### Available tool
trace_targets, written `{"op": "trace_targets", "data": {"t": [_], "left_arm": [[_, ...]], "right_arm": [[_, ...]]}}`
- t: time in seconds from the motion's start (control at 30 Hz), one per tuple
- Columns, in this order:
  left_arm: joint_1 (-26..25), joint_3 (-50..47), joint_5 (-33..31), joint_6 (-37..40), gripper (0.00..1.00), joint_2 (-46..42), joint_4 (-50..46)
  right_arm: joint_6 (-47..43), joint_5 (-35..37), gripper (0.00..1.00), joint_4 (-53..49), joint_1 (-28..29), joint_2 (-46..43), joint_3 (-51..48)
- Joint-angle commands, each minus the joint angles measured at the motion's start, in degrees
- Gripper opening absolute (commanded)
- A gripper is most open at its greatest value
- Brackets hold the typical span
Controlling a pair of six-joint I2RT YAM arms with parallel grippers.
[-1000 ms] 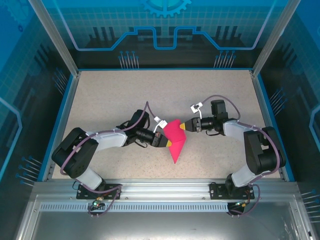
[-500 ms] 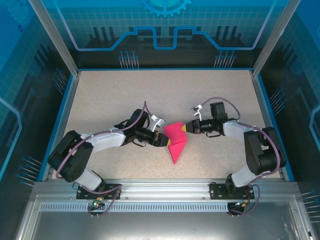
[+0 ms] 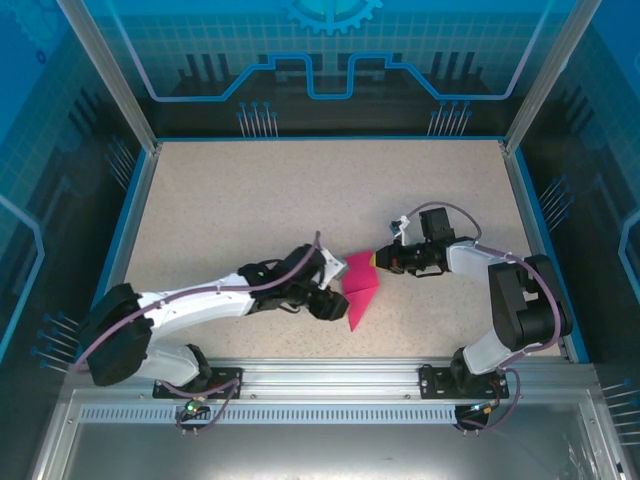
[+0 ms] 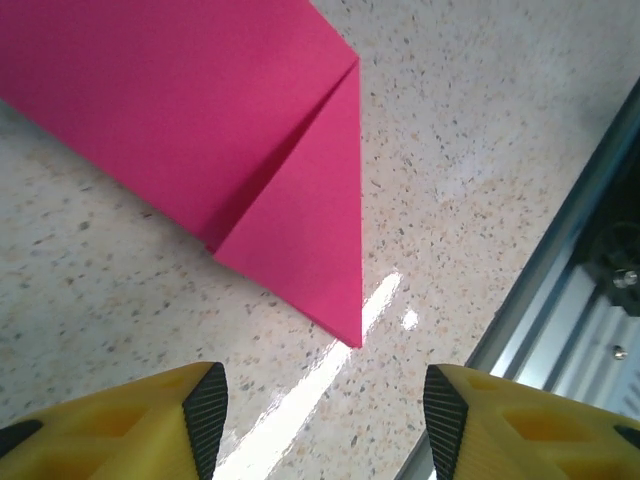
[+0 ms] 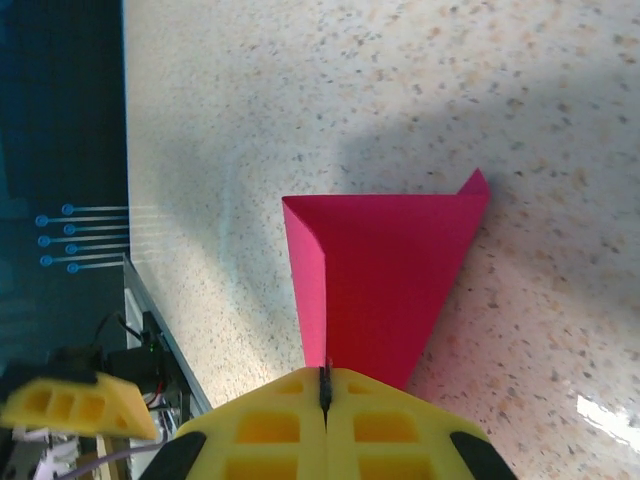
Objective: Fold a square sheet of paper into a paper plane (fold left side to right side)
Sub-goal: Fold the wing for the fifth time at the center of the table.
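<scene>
Jaws, left: we find the left gripper (image 4: 322, 420) part open, with nothing between its yellow fingers (image 4: 150, 425). The black pads face each other across bare tabletop.
Jaws, right: we find the right gripper (image 5: 325, 385) closed tight, its fingers meeting in a single seam and pinching an edge of the paper (image 5: 390, 270).
Change, left arm: a second earlier this gripper was clamped on the paper's left side. It has since let go and stayed close beside the paper, with the arm stretched out low.
Change, right arm: earlier its fingers stood slightly apart at the paper's upper corner. They are now shut on it.
Change, paper: the upper part, earlier lifted between the two grippers, now sits lower and a little further right. The pointed near tip has barely moved.
Material and shape: we note a thin, matte magenta sheet with crisp creases, folded into a narrow pointed kite. A triangular flap overlaps the main layer along a diagonal crease.
Surface: the table (image 3: 250, 200) is speckled beige and glossy, with glare patches. The rail is ribbed aluminium.
Position: the paper lies on the table near the front, between the grippers. Its upper right corner is inside the right fingers. Seen from the left wrist, its tip points toward the gap between the left fingers and stops short of them.
</scene>
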Motion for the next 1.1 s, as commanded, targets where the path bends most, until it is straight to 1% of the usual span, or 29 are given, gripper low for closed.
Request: {"op": "trace_targets", "data": {"t": [0.0,0.17,0.37,0.47,0.73,1.07], "left_arm": [[-4.7,6.8,-10.9,-1.9,0.58,6.1,-4.9],[-10.3,17.0,-18.8,-3.5,0.62,16.8,-10.4],[-13.3,24.1,-26.6,-6.7,0.63,23.9,-15.3],[-13.8,25.8,-28.8,-8.3,0.63,26.5,-17.5],[-14.2,27.7,-32.7,-11.3,0.61,29.8,-20.7],[-14.5,29.8,-32.4,-11.2,0.48,32.4,-21.7]], "right_arm": [[2.6,2.6,0.00,-4.9,0.5,-1.2,2.1],[5.3,4.4,0.00,-4.6,0.6,-1.6,2.0],[6.3,5.1,0.00,-4.6,0.8,-1.5,2.0],[6.5,5.3,0.00,-4.5,0.8,-1.4,2.1],[6.5,5.5,0.00,-4.6,1.3,-0.1,2.7],[6.3,5.9,0.00,-4.8,2.0,1.7,3.5]]}}
